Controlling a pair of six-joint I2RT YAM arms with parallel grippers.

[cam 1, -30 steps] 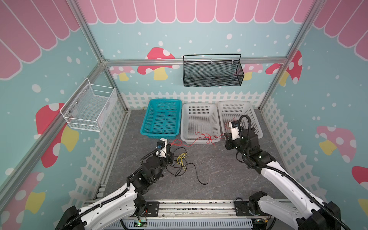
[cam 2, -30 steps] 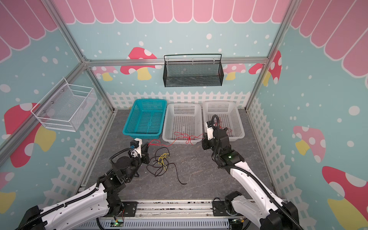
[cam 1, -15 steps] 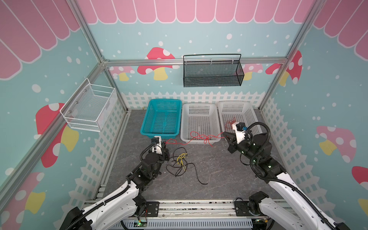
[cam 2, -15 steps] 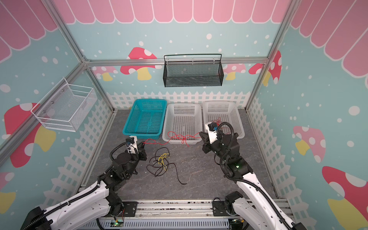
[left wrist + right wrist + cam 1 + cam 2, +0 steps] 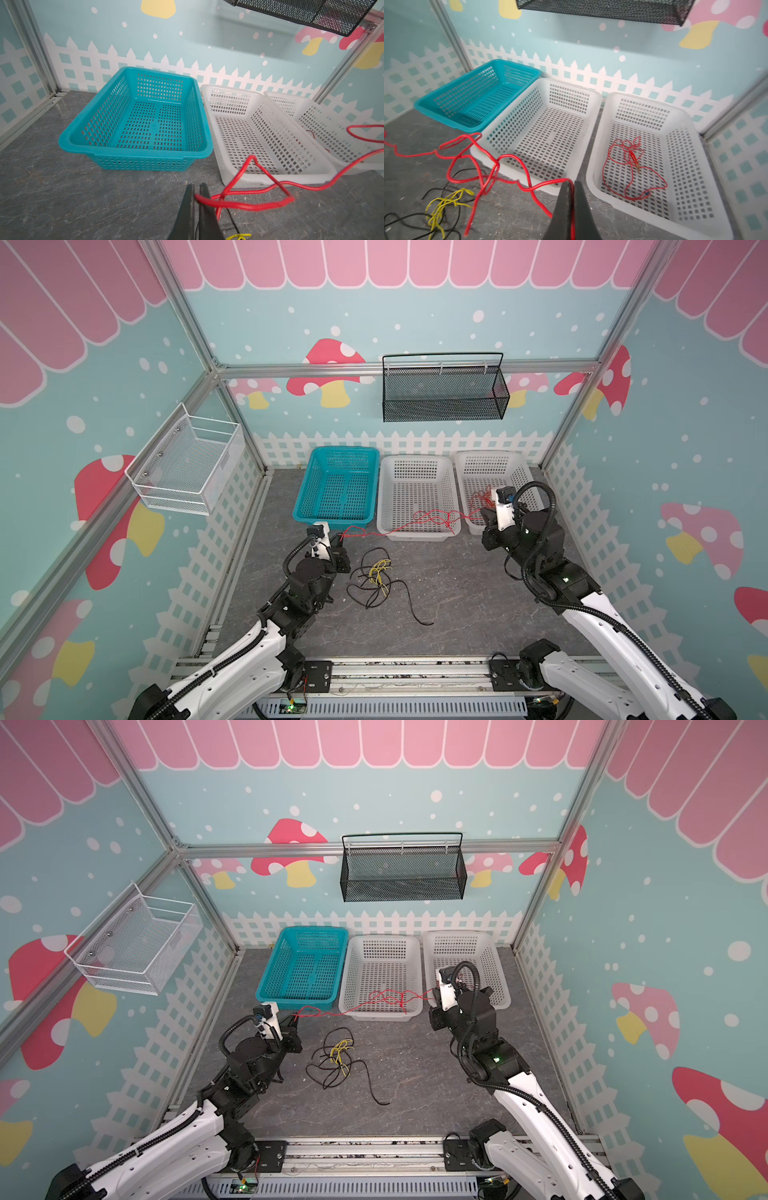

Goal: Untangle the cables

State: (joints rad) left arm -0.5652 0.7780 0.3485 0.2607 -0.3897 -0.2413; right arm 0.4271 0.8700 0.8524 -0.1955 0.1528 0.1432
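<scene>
Red cable [image 5: 249, 206] is stretched between your two arms and appears lifted off the desk [image 5: 457, 593]. Left gripper [image 5: 196, 195] is clamped shut on it. Right gripper [image 5: 572, 185] is pinched shut on the same cable, at 3 o'clock from the left one. Held apart like this, the cable shows its fault: a knot [image 5: 446, 521] hangs over the front rim of the middle white basket [image 5: 415, 489]. Black cable [image 5: 411, 605] and yellow cable [image 5: 380, 571] lie heaped on the desk at 5 o'clock from the left gripper, apart from the red. A second red cable [image 5: 633, 166] lies in the right white basket [image 5: 683, 158]. Judgement: the knot is not yet freed.
</scene>
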